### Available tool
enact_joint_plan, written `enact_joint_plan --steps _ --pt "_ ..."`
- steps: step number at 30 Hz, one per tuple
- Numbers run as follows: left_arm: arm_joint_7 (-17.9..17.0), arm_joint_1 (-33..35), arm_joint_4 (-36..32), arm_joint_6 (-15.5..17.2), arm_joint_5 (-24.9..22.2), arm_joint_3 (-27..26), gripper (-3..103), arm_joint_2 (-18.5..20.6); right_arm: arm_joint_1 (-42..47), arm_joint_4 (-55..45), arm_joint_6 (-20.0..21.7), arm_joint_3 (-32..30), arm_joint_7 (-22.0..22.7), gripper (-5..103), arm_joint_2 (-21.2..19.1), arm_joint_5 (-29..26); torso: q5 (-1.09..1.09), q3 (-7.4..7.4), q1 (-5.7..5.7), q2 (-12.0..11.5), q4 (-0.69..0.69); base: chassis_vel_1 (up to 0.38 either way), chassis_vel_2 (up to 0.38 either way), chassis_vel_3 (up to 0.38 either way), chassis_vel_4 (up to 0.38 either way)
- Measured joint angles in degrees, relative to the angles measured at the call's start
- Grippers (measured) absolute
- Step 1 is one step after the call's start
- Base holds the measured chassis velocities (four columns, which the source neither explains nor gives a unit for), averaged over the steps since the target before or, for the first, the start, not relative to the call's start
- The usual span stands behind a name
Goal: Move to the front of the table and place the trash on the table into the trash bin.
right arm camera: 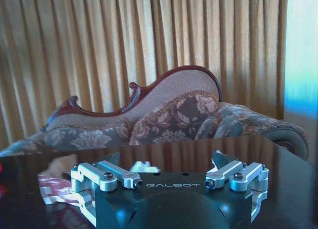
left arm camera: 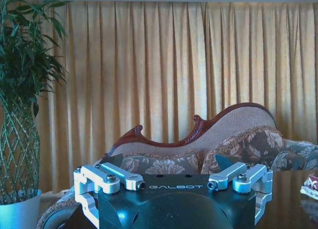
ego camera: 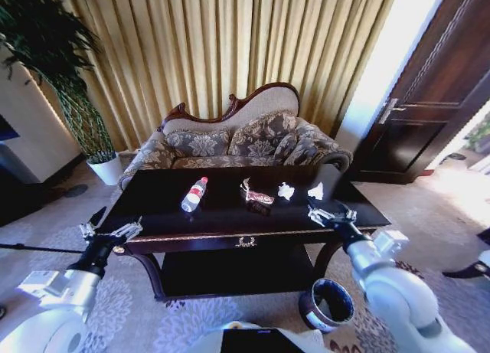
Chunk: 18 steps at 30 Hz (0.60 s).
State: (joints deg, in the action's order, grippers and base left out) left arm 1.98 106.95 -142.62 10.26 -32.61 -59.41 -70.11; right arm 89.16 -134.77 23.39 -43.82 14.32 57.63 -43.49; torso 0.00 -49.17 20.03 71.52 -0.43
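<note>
The dark glossy table (ego camera: 222, 213) stands right before me. On its top lie the trash items: a clear bottle (ego camera: 194, 194) with a red cap, a crumpled red-silver wrapper (ego camera: 256, 194) and a white paper wad (ego camera: 285, 191), with another white scrap (ego camera: 315, 191) beside it. The round dark trash bin (ego camera: 328, 303) sits on the carpet by the table's front right leg. My left gripper (ego camera: 111, 232) hangs open off the table's front left corner. My right gripper (ego camera: 331, 212) is open above the table's front right part, near the white scrap. The wrapper (right arm camera: 54, 191) shows in the right wrist view.
A floral sofa (ego camera: 245, 138) stands close behind the table, with gold curtains behind it. A tall plant in a white pot (ego camera: 103, 169) is at the back left. A dark door (ego camera: 436, 100) is at the right. Patterned carpet surrounds the table.
</note>
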Motion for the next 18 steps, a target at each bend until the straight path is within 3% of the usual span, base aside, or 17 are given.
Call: enact_joint_plan --steps 9,18 --pt "-0.01 0.86 -0.62 0.19 1.30 0.15 100 -0.25 -13.68 12.87 2.58 3.51 1.62 100 -5.76 -5.00 -0.01 0.00 0.01 0.00 0.01 0.000 0.000 0.000 0.000" --pt "-0.15 0.55 -0.68 1.13 1.85 0.96 100 -0.97 -20.33 19.19 5.47 7.75 2.05 100 -8.66 -8.43 -0.02 0.00 0.01 0.00 0.00 0.000 0.000 0.000 0.000"
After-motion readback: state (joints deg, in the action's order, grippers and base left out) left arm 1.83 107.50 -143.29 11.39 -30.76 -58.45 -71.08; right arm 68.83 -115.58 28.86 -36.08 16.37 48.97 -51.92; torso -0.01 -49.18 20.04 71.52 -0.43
